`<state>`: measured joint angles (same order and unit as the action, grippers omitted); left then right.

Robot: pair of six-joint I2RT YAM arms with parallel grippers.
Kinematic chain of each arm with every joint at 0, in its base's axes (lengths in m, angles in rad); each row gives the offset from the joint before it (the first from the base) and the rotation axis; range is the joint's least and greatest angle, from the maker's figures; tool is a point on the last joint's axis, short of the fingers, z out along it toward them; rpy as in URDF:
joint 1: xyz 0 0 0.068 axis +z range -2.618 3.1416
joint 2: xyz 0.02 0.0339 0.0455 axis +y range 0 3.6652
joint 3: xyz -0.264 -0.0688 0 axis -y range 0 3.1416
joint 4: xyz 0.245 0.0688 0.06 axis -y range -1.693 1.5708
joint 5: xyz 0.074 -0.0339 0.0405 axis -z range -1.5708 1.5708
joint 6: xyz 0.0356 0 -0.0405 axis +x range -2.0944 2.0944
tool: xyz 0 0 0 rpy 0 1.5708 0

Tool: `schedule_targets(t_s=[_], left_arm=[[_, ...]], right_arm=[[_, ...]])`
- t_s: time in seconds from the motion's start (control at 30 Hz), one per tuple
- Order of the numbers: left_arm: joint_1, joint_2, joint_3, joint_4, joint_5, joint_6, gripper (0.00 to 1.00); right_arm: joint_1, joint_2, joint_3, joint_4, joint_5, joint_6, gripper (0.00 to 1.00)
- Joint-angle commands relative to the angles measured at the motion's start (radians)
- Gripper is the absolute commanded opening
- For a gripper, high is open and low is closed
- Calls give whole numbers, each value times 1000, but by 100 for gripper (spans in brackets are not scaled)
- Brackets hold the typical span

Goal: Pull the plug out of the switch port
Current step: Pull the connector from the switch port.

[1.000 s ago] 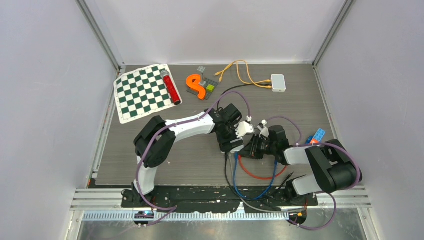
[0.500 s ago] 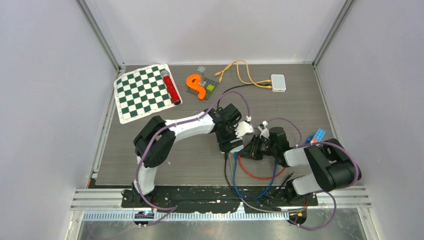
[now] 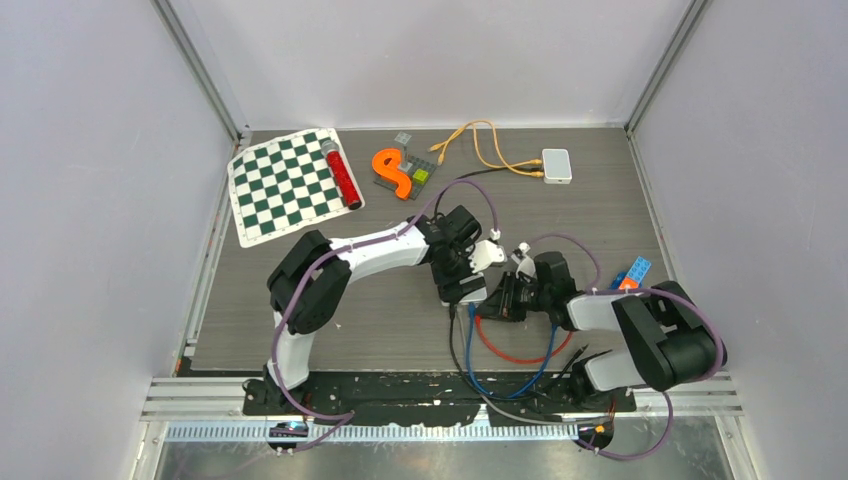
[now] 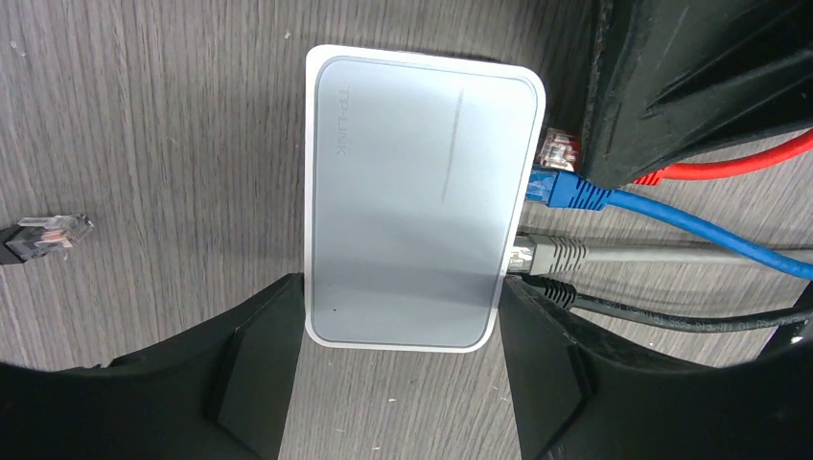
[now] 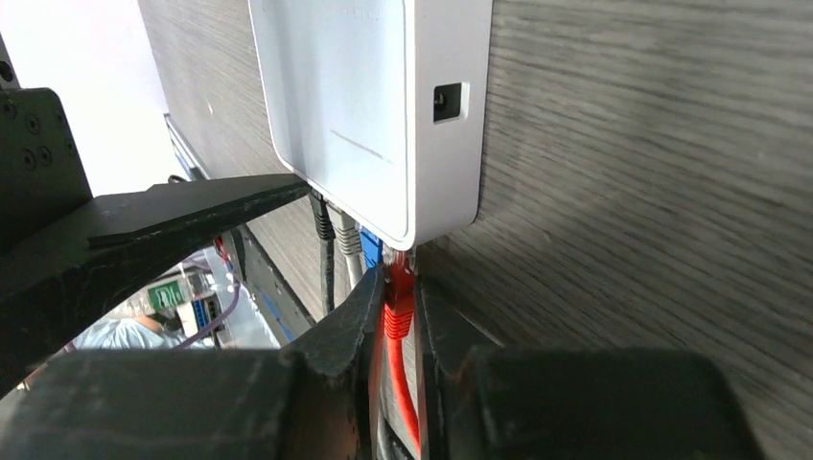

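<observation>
Faintly, TP-LINK (image 4: 343,113) marks the switch (image 4: 412,201); right tool (image 5: 400,287) pinches red plug (image 5: 397,305).

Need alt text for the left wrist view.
A white switch lies on the table, clamped by the left gripper. At its right edge the right gripper grips the red plug, above a blue plug, grey plug and black plug. A loose plug lies far left.

My two grippers (image 4: 403,292) (image 5: 398,287), two white switches (image 4: 417,201) (image 3: 556,165), four cables (image 4: 729,171) (image 4: 671,216) (image 4: 652,254) (image 4: 671,316) in the near one, one loose plug (image 4: 43,233), one checkered mat (image 3: 290,185)
</observation>
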<state>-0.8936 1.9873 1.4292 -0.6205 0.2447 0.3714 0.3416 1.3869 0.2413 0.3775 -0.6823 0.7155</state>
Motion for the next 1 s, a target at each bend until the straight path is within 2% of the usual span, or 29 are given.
schedule_targets(t_s=[0.0, 0.1, 0.13, 0.23, 0.53, 0.57, 0.6, 0.63, 0.8, 0.97], left_arm=[[21, 103, -36, 13, -21, -59, 48], [21, 95, -44, 18, -12, -57, 48], [21, 93, -47, 20, -4, -51, 48], [21, 80, -57, 21, 2, -43, 52], [21, -5, -93, 110, 27, -81, 75], [21, -18, -96, 120, 27, -86, 84], [21, -33, -101, 131, 23, -91, 98], [21, -50, -106, 143, 17, -96, 99], [22, -148, -137, 194, -22, -127, 100], [30, -266, -220, 312, -55, -194, 100]], right_arm=[[32, 49, 32, -146, -47, -77, 5], [31, 49, -10, 25, -144, 2, 5], [30, 33, -19, 23, -115, 37, 5], [23, -85, -25, -86, 69, 14, 5], [-1, -375, 60, -315, 248, -11, 5], [-4, -410, 64, -326, 259, -9, 5], [-9, -446, 71, -337, 277, -5, 5], [-11, -463, 75, -339, 283, 4, 5], [-46, -599, 125, -370, 314, 15, 5], [-78, -692, 201, -441, 354, 11, 5]])
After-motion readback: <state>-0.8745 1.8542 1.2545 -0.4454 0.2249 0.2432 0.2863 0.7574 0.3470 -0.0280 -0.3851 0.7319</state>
